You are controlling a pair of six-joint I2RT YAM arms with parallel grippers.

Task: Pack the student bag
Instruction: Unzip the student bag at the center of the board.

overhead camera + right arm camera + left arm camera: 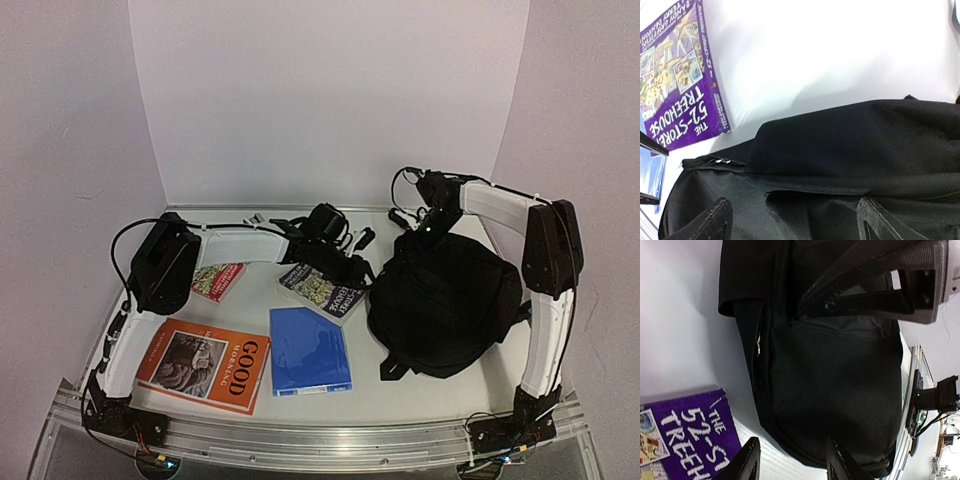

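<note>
Opening the student bag (440, 300) looks like the step in hand. It lies slumped on the right part of the table (420, 395), seemingly shut, with none of the books inside. The left pincer (793, 444) is closing, its two fingers about half open, and hovers just beside the bag's left flank with nothing between them. The right pincer (794, 202) is spread wide and empty over the bag's far upper edge. A seam runs along the fabric below each camera, with a few pale glints that may be zip teeth. Whether a puller lies there cannot be told. To do this well, I judge that one pincer should pin or pinch a fold of the soft cloth while the other works the opening. Otherwise the limp bag would likely slide or bunch up instead of parting. A bite on a single layer near the seam would serve better than a deep grab through both walls. The purple book (322, 290) lies near the bag's left side, so the left arm should avoid nudging it. The blue book (310, 350), the orange book (205, 365) and the red book (218, 280) lie further left, well apart from the bag.
</note>
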